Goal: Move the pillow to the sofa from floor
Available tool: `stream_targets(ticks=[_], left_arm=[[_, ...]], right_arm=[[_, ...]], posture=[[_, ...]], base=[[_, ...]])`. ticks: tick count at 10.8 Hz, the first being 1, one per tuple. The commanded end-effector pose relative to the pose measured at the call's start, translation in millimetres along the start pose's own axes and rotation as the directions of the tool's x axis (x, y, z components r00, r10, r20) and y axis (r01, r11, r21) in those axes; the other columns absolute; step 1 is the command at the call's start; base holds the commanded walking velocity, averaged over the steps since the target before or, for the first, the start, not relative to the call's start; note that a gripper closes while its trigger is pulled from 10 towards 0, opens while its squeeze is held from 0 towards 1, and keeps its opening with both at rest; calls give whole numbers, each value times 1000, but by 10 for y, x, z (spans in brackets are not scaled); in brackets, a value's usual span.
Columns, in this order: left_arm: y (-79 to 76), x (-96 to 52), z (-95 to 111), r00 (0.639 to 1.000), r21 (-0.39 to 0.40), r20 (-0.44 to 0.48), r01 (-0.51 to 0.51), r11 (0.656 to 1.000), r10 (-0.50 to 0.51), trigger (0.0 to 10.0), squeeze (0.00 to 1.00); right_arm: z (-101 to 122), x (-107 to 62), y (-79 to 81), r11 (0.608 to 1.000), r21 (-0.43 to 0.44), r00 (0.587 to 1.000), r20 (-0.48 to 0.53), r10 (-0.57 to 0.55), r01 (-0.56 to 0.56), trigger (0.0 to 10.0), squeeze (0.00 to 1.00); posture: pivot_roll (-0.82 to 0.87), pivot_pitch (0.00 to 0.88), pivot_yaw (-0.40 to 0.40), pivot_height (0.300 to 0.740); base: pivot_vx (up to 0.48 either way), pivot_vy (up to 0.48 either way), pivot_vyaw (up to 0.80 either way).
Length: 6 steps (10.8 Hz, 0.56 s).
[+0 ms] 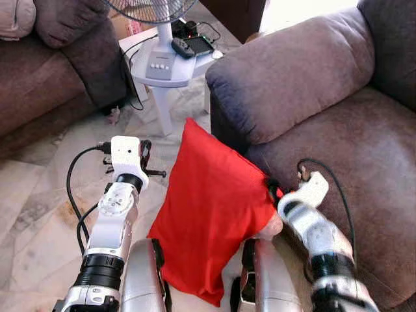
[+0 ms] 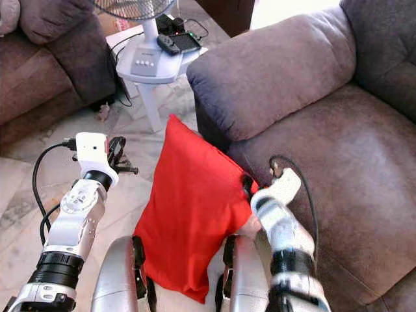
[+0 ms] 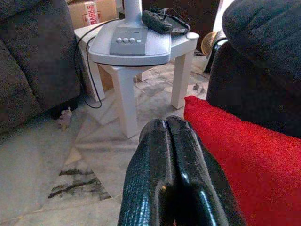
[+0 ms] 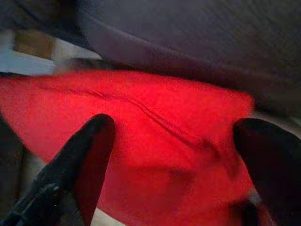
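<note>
Leaning upright against the sofa's (image 1: pixel 305 71) armrest, the red pillow (image 1: pixel 211 201) stands on the floor (image 1: pixel 39 214). The right gripper (image 4: pixel 174 141) has its fingers (image 4: pixel 89 146) spread apart against the pillow's right edge. The left gripper (image 3: pixel 174 155), fingers pressed together, hovers left of the pillow, before the white desk (image 3: pixel 181 47).

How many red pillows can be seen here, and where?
1. The red pillow stands on edge against the sofa front, between the left gripper and right gripper. Others may be hidden.
</note>
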<state>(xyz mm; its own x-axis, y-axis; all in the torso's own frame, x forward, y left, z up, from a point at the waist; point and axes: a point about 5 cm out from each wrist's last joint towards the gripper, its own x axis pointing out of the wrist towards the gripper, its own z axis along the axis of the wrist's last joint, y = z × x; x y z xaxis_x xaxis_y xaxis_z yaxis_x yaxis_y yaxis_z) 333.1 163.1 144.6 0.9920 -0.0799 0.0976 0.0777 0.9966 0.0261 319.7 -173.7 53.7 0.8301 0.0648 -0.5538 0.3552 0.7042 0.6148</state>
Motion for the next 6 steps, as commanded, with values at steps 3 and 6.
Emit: stream_targets(ticks=[3,6], left_arm=[[-12,-20,-15,1000,-1,-10,13,1000,-13,10000,0],[-16,-12,-11,1000,-2,-8,11,1000,-11,10000,0]], right_arm=[[17,-39,-188,992,8,992,4,-123,122,10000,0],[0,-43,-97,981,166,995,-13,-100,101,10000,0]], posture=[[65,220,-30,577],[66,218,-31,577]], base=[[0,0,0],[0,0,0]])
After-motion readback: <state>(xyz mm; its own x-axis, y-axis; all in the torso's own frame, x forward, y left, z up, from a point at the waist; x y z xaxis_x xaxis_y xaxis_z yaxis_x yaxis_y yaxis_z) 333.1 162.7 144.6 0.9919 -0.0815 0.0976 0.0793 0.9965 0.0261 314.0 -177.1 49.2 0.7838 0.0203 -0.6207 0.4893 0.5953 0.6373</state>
